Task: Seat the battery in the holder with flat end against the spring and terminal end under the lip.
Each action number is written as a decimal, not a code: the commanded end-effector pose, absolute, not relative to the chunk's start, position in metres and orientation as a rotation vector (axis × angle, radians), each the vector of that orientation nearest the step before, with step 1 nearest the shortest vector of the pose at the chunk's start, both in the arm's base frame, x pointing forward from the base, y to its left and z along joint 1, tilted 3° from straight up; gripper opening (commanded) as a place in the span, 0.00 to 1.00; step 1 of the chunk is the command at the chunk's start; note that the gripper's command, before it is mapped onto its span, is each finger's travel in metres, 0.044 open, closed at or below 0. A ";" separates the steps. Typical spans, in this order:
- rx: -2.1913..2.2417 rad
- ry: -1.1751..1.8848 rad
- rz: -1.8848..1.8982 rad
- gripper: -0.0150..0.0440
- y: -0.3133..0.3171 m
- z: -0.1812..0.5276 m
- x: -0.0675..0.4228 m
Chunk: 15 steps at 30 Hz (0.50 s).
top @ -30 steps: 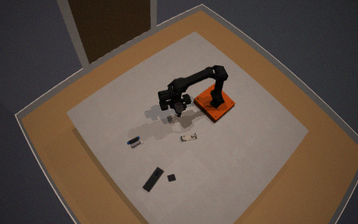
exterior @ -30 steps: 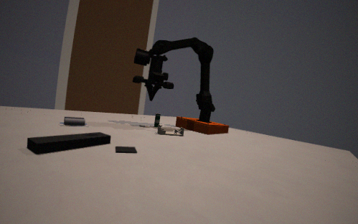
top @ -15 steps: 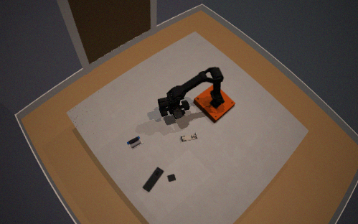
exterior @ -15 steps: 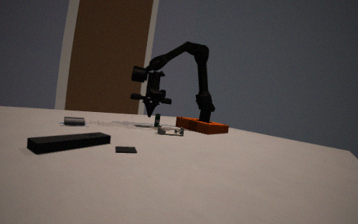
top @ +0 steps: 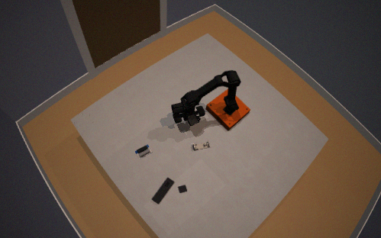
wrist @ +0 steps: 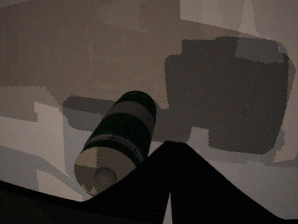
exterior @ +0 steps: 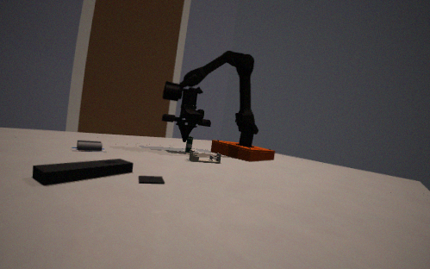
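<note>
The battery (exterior: 189, 145) (wrist: 120, 137) is a dark cylinder with green bands. It stands upright on the table, a short way behind the small grey metal holder (top: 201, 146) (exterior: 205, 157). The holder is empty. My gripper (top: 188, 119) (exterior: 187, 134) (wrist: 173, 151) points down just above the battery with its fingers shut together. In the wrist view the battery's top shows just left of the closed fingertips, not between them. In the top view the battery is hidden under the gripper.
The arm's orange base (top: 228, 110) (exterior: 243, 152) sits right behind the holder. A grey cylinder (top: 143, 151) (exterior: 89, 145) lies to the left. A long black bar (top: 163, 190) (exterior: 82, 170) and a small black square (top: 182, 188) (exterior: 151, 179) lie nearer the front.
</note>
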State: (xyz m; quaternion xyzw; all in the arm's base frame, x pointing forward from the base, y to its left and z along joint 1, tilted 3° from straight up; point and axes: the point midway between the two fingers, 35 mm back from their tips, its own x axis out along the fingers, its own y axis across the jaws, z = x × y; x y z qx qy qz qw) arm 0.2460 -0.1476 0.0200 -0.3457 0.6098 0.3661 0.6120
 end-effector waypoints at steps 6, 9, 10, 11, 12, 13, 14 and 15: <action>-0.805 1.399 0.844 0.25 -0.140 0.022 0.233; -0.805 1.399 0.845 0.25 -0.137 0.022 0.229; -0.805 1.399 0.845 0.25 -0.137 0.022 0.227; -0.804 1.400 0.845 0.25 -0.136 0.022 0.226; -0.804 1.400 0.845 0.25 -0.135 0.022 0.224; -0.804 1.400 0.845 0.25 -0.134 0.022 0.223; -0.804 1.400 0.845 0.25 -0.133 0.022 0.221; -0.804 1.400 0.845 0.25 -0.133 0.022 0.220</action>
